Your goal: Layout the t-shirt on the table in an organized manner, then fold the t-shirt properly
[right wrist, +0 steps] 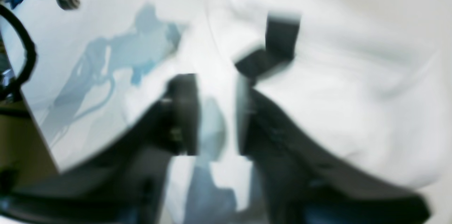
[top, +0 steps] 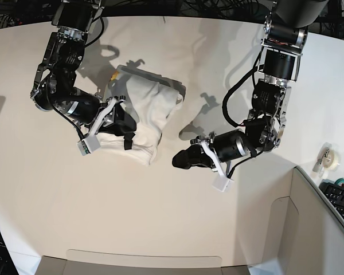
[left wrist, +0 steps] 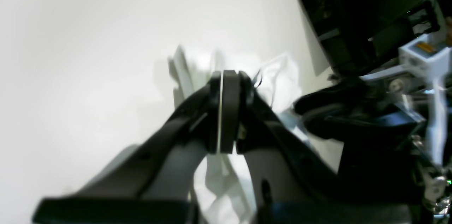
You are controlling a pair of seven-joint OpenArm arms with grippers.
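The white t-shirt (top: pixel 143 109) lies crumpled on the white table (top: pixel 160 229), left of centre. My right gripper (top: pixel 126 134) hovers above its lower part. In the blurred right wrist view its fingers (right wrist: pixel 182 111) stand a little apart with a fold of the t-shirt (right wrist: pixel 335 93) visible between them; pale blue shadows (right wrist: pixel 141 51) and a dark label (right wrist: pixel 279 37) show beyond. My left gripper (top: pixel 176 161) is in the air to the right of the shirt. Its pads (left wrist: pixel 229 111) are pressed together with nothing between them, and the t-shirt (left wrist: pixel 279 72) lies beyond the left gripper (left wrist: pixel 224 76).
A grey box-like panel (top: pixel 309 229) stands at the lower right, with a tape roll (top: pixel 329 157) and a keyboard (top: pixel 341 197) beside it. Cables run along the table's curved far edge. The other arm (left wrist: pixel 370 118) looms dark at the right of the left wrist view.
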